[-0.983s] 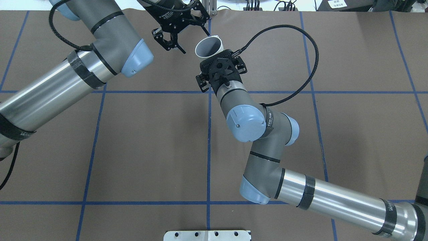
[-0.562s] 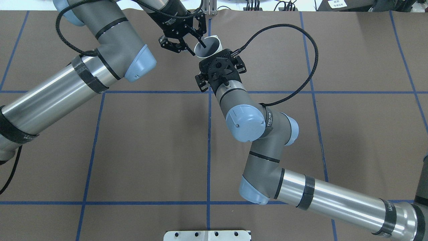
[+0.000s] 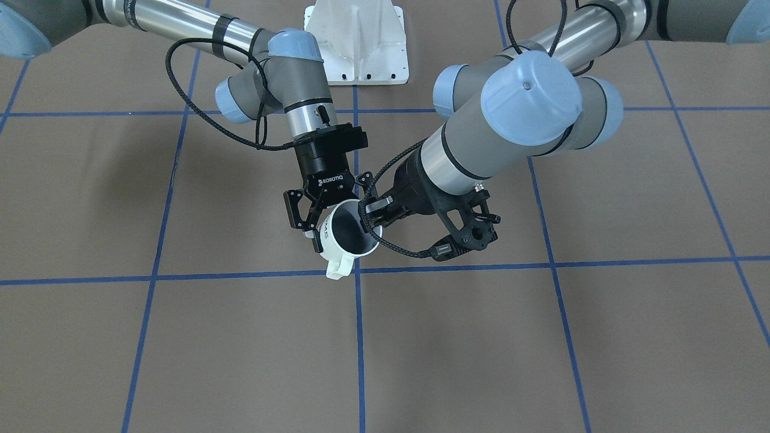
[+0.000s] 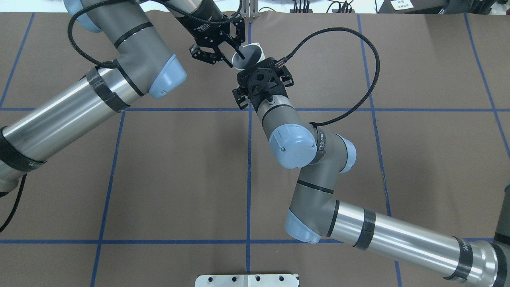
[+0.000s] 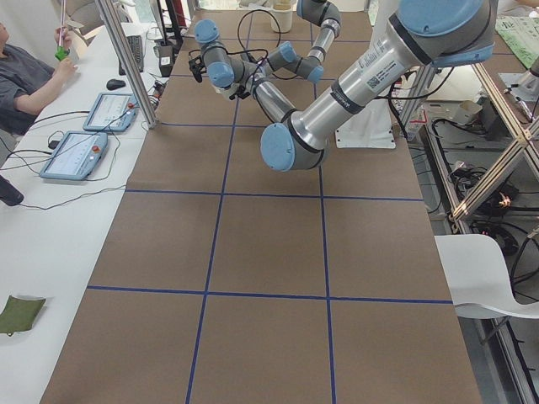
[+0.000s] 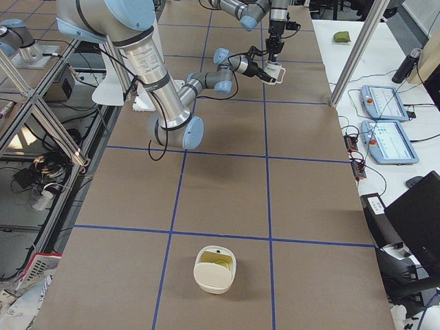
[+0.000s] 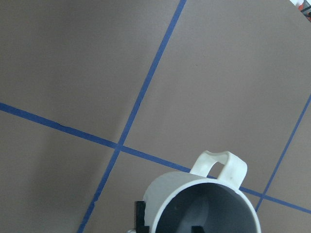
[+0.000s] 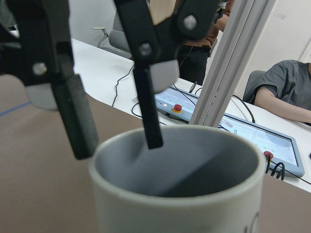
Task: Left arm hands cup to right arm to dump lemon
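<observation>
Right gripper [image 3: 337, 219] clamped on cream-white mug [image 3: 352, 234], held above brown gridded table [image 3: 180, 337]; left gripper [image 8: 118, 141] partly open, one finger inside mug's mouth, other outside rim

I work over a brown-covered tabletop [image 4: 179, 167] ruled by blue tape lines [image 4: 248, 179]. A white bench [image 5: 34, 252] along one side carries two blue-edged tablet consoles [image 5: 74, 155] beside a silver aluminium post [image 5: 128, 63]. A white chair [image 5: 484, 273] stands opposite.
</observation>
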You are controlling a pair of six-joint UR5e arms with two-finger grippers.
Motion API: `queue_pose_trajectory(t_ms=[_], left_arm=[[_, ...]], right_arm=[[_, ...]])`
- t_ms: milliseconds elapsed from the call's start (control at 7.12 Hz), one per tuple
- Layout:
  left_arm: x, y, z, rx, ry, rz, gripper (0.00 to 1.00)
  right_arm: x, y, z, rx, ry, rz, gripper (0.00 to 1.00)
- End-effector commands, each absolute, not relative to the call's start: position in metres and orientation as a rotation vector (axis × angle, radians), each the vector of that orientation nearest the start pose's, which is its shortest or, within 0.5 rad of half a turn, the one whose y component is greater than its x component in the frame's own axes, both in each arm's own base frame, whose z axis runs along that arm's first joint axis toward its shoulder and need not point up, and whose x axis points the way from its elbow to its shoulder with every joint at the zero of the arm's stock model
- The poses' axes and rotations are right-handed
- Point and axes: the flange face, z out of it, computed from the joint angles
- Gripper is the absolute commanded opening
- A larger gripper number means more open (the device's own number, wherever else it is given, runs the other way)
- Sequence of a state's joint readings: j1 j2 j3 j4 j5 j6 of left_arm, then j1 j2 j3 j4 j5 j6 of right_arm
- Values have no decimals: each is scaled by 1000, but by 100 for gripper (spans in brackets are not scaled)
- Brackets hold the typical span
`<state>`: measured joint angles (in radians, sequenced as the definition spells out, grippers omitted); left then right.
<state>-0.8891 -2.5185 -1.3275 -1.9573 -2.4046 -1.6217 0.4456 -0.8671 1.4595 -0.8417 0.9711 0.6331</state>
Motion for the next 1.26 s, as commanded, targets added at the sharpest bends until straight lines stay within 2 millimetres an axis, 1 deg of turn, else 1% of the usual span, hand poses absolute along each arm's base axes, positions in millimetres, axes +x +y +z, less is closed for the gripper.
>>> queue_pose_trajectory(t_ms=[0, 281, 702, 1124], left_arm=[[422, -621, 98, -263, 1237, -361, 39], [423, -622, 102, -266, 1232, -366, 39], [427, -620, 102, -269, 1231, -361, 39], [432, -619, 109, -273, 1221, -365, 39]], right_arm=[[-555, -475, 197, 1193, -645, -24, 28], [-554, -475, 195, 1196, -650, -22, 27], [-554, -475, 190, 1198, -654, -20, 27], [-553, -476, 190, 1199, -652, -18, 27]])
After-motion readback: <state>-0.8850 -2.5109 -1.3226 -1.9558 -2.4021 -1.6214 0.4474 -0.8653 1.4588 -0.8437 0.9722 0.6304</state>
